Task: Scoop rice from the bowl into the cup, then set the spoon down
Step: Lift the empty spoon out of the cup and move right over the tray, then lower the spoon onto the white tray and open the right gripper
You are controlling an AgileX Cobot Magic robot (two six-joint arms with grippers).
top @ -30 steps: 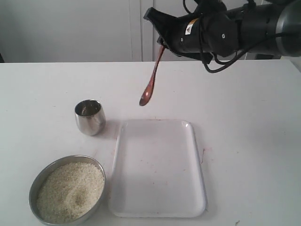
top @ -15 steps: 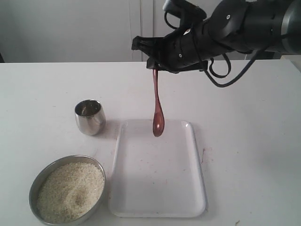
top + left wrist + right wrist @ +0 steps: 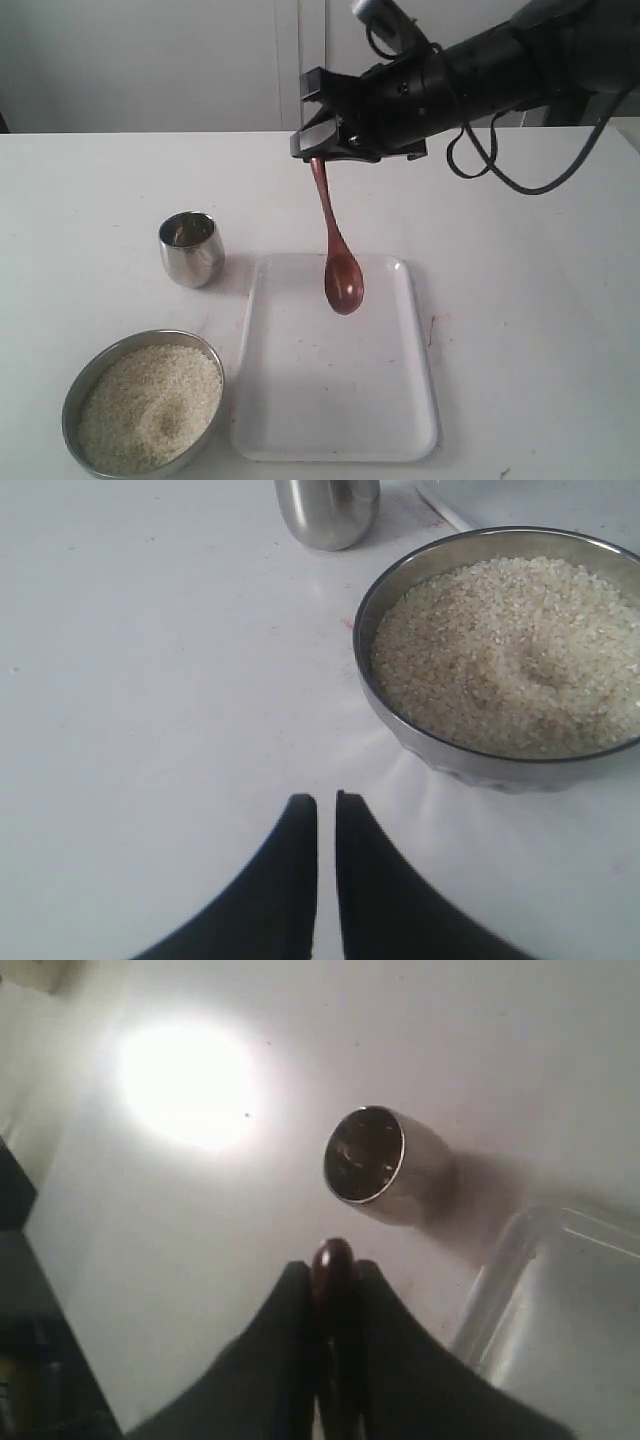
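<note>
- The right gripper [image 3: 318,150] is pinching the top of the spoon [image 3: 335,250] handle, jaws pressed onto the wood; the right wrist view shows the handle end poking out between the two dark fingers
- A second ago the spoon hung slanted in the upper middle of the exterior view, its bowl end above bare table [image 3: 100,180] between the cup [image 3: 191,248] and the top edge of the white tray [image 3: 425,350]; half a second ago it hung straight over that edge; now it sits lower, centre frame, bowl end over the tray's upper part and clear of it
- The arm has also swung, the gripper shifting leftward along the top of the frame
- The spoon hangs bowl end down with nothing on it that I can see, so it carries no rice [image 3: 150,405]
- The rice lies in the grey bowl [image 3: 75,385] at lower left, with a shallow dimple in its surface; the cup stands upright at middle left, well apart from the spoon; whether it holds grains I cannot tell
- My reading: the spoon is drifting away from cup and bowl and down toward the tray, which looks like the set-down step rather than a scoop
- The left gripper [image 3: 326,815] hovers near the bowl, fingers pressed almost together on nothing
</note>
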